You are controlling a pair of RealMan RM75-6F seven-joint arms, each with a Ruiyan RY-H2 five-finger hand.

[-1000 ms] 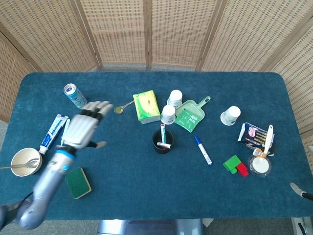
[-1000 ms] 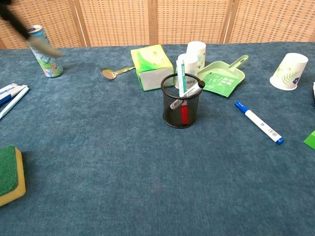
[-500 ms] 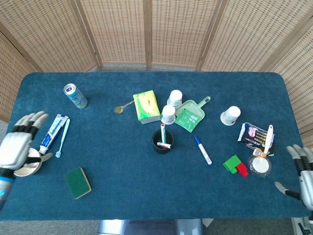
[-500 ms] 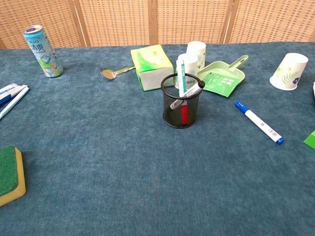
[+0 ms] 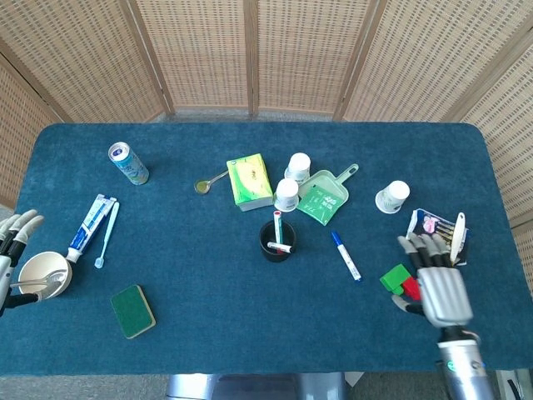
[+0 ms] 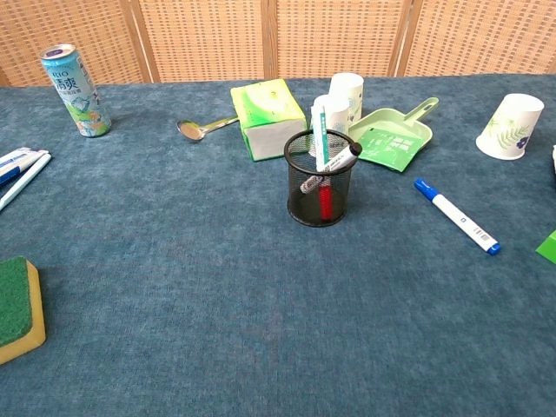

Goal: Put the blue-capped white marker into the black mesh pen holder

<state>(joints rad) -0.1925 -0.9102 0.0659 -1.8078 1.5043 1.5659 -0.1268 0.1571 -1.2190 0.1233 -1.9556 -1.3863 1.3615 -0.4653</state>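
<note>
The right hand (image 5: 441, 287) is seen from above at the near right edge of the desk (image 5: 208, 275), palm down, fingers spread and pointing away from the robot, with nothing held. Just beside its thumb lie a green block (image 5: 395, 277) and a red block (image 5: 411, 288); whether they are touched cannot be told.

The blue-capped white marker (image 5: 346, 255) lies flat on the blue cloth, ahead of this hand and toward the left of it, near but apart. Its long axis runs diagonally, the capped end farther from the robot and closer to the middle of the desk, the other end nearer the right hand.

The black mesh pen holder (image 5: 277, 241) stands upright just beyond the marker on the left, already holding a few pens. Behind it are two paper cups, a green dustpan (image 5: 325, 195) and a green tissue box (image 5: 249, 181).

The left hand (image 5: 12, 242) is only partly visible at the far left edge, fingers spread and empty, close to a bowl (image 5: 42, 273) with a spoon in it. It is well apart from the marker, so the right hand is judged the better placed for the pick-up.
</note>
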